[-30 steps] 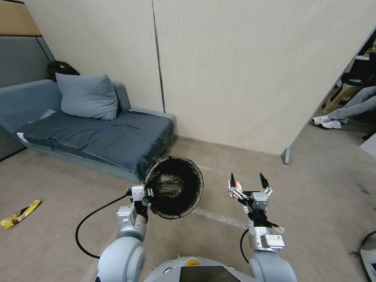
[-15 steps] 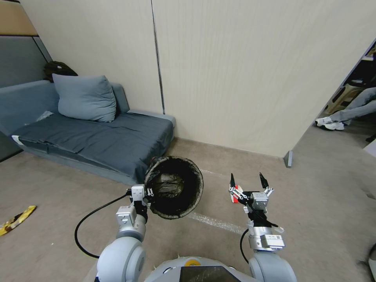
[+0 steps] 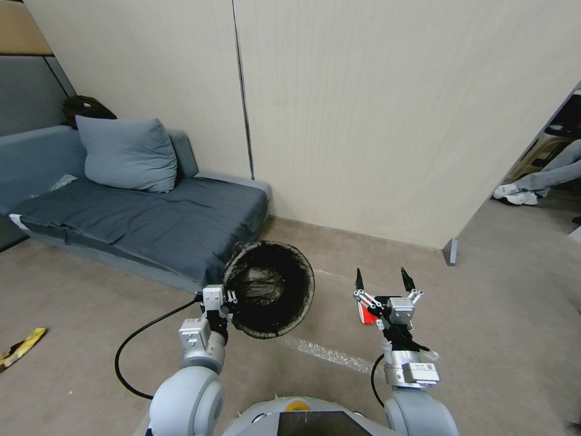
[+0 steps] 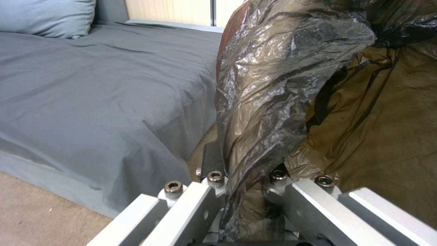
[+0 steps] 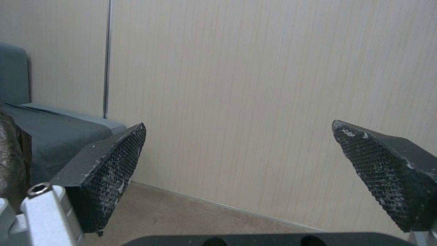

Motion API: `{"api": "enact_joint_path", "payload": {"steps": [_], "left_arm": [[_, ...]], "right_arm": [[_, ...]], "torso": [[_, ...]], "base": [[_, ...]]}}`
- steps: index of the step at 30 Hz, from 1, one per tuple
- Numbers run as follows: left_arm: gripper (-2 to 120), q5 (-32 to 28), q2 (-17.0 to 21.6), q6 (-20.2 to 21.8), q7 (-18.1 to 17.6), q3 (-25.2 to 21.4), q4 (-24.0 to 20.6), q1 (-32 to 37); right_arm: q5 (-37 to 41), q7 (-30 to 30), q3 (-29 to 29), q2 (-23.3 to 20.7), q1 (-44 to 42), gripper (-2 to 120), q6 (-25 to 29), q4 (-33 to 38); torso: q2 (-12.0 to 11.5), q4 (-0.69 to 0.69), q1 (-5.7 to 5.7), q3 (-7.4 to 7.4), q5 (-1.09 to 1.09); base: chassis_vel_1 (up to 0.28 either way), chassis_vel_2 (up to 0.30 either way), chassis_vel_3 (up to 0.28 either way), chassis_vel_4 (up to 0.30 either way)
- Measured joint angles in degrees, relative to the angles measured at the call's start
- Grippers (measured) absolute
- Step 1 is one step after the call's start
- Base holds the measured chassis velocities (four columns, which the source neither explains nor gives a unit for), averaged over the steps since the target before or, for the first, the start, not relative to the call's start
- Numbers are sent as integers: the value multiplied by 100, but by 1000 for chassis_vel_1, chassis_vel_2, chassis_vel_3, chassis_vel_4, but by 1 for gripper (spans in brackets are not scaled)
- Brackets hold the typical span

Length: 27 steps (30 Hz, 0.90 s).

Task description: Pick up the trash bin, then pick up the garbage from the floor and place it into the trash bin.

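left pincer (image 3: 229, 301) clamps trash bin (image 3: 269, 297) rim; right pincer (image 3: 383, 280) wide open.

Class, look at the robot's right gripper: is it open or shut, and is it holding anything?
Open and empty. The right gripper has its black fingertips spread wide apart, with only wall and floor between them.

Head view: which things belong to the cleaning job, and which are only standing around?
Job: trash bin, clamped at its rim by left gripper; open right gripper; red wrapper and yellow packet on the floor.
Not job: sofa, pillow.
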Motion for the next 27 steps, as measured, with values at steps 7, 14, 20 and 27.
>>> {"api": "enact_joint_path", "payload": {"steps": [7, 14, 20, 27], "left_arm": [[1, 0, -9, -2, 0, -1, 20, -14], [1, 2, -20, -5, 0, 7, 35, -21], [1, 5, -30, -6, 2, 19, 38, -20], [1, 13, -29, -6, 20, 23, 47, -19]], "right_arm": [[-9, -7, 2, 0, 2, 100, 2, -15], [-47, -109, 16, 0, 32, 100, 133, -107], [-53, -109, 39, 0, 61, 100, 103, -121], [-52, -64, 179, 1, 242, 100, -145, -167]], "torso": [[0, 0, 0, 0, 0], [0, 0, 0, 0, 0], [0, -1, 0, 0, 0], [0, 0, 0, 0, 0]], "base": [[-21, 16, 14, -23], [0, 0, 0, 0], [0, 0, 0, 0], [0, 0, 0, 0]]}}
